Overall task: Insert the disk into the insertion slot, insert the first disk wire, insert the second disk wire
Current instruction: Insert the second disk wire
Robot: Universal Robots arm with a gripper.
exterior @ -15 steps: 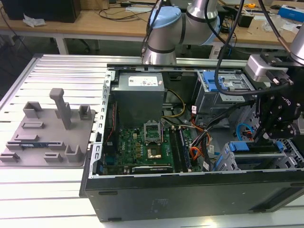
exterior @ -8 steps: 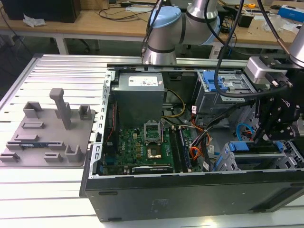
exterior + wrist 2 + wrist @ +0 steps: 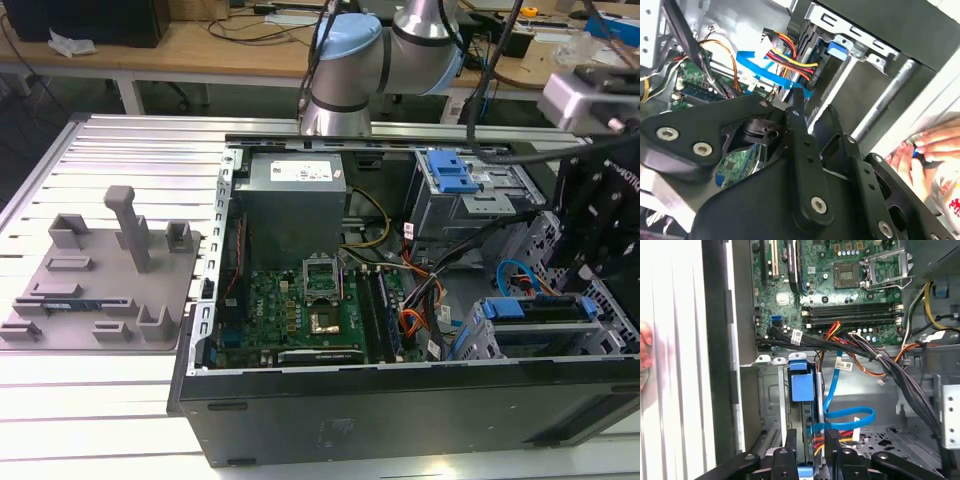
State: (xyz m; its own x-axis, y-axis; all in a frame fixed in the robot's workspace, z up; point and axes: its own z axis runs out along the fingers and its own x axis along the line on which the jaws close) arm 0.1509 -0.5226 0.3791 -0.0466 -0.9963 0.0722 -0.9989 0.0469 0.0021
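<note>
1. The jaws stood partly open, with nothing clearly held; the gripper (image 3: 811, 447) straddled the disk (image 3: 802, 385), which sat edge-on inside the insertion slot (image 3: 767, 395).
2. Judging by that, the disk step looked done and the wire work was in hand; seating a plug calls for fine alignment.
3. The blue data cable (image 3: 850, 415) looped beside the fingers, the black wire bundle (image 3: 890, 365) crowded the bay, and a person's hand (image 3: 920, 150) was near.

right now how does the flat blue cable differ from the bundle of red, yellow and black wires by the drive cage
The flat blue cable is one wide ribbon in a single colour, bent into a loose loop; the red, yellow and black wires are several thin round strands running side by side. Both reach the disk seated in the insertion slot, just ahead of the gripper.
</note>
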